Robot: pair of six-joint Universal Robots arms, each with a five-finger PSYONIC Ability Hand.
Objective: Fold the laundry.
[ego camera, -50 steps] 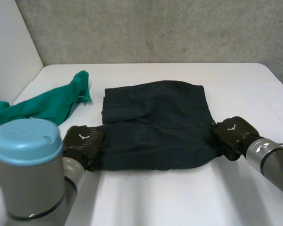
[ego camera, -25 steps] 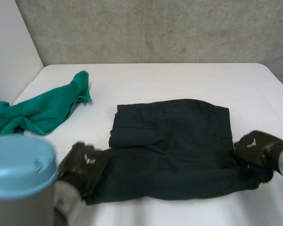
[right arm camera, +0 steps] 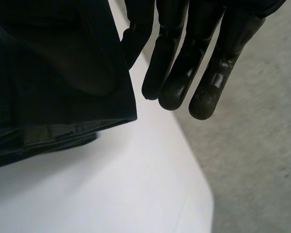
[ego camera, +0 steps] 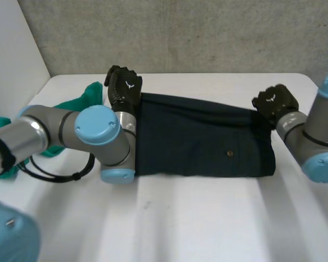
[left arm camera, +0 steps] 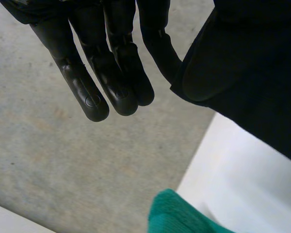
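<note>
A dark navy garment [ego camera: 202,139] lies folded into a wide band across the middle of the white table [ego camera: 208,218]. My left hand [ego camera: 124,86] is at its far left corner. In the left wrist view the fingers [left arm camera: 94,63] run straight, and the garment's edge [left arm camera: 252,73] is pinched beside them against the thumb. My right hand [ego camera: 273,101] is at the far right corner. In the right wrist view its fingers [right arm camera: 194,63] are straight too, with the garment's hem [right arm camera: 48,82] pinched at the thumb side just above the table.
A green cloth [ego camera: 90,93] lies crumpled at the table's left side, partly behind my left arm [ego camera: 97,124]; its tip [left arm camera: 177,216] shows beyond the left fingertips. A grey wall stands behind the table's far edge. The right hand is close to the table's right edge.
Both hands carried the garment's near edge up and over to the far side, so it now lies folded as a narrower band. Both arms now reach across the table.
</note>
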